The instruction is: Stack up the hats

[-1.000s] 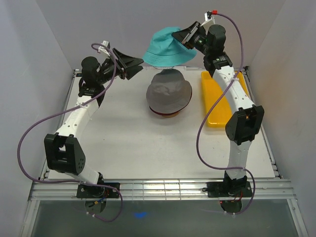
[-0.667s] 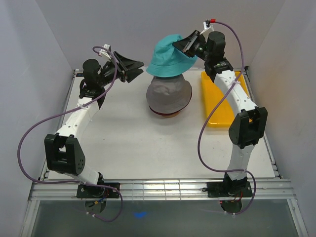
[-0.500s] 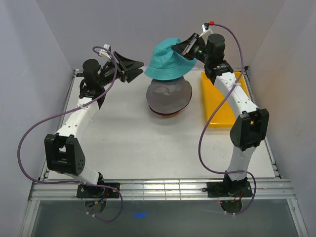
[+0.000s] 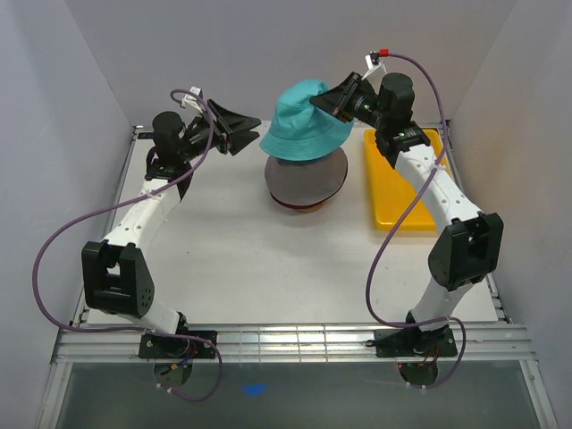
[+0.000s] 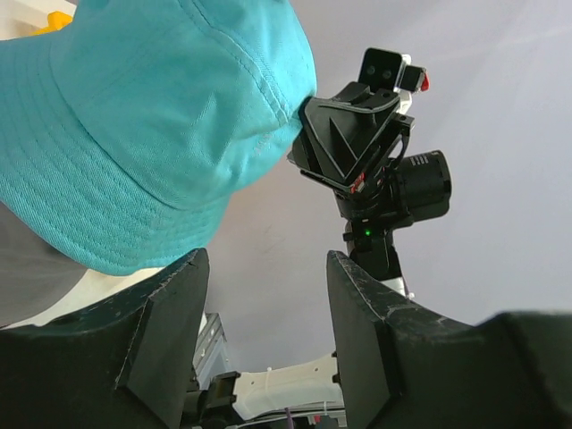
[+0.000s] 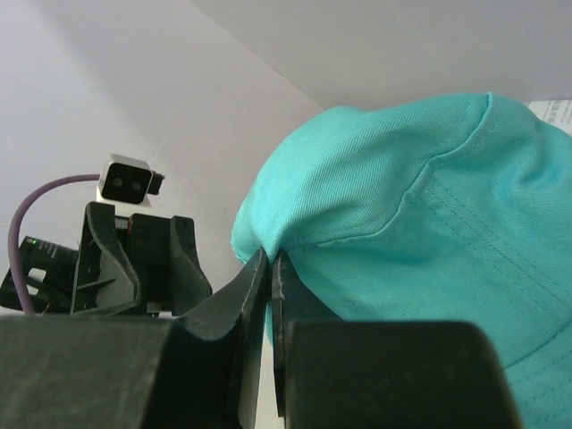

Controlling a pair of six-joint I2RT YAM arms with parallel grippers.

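Hats in view number three: a teal hat (image 4: pixel 302 121) held up over a stack of two, where a grey hat (image 4: pixel 308 179) sits on a dark red hat (image 4: pixel 298 208) that shows only as a rim at the near edge. Two grippers are up at the back of the table (image 4: pixel 232 259). The right gripper (image 4: pixel 334 96) is pinched on a fold of the teal hat's crown. The brim covers the grey hat's top, but I cannot tell whether they touch. The left gripper (image 4: pixel 246 130) stands spread and empty, just left of the teal hat. One yellow tray (image 4: pixel 389 192) lies right of the stack.
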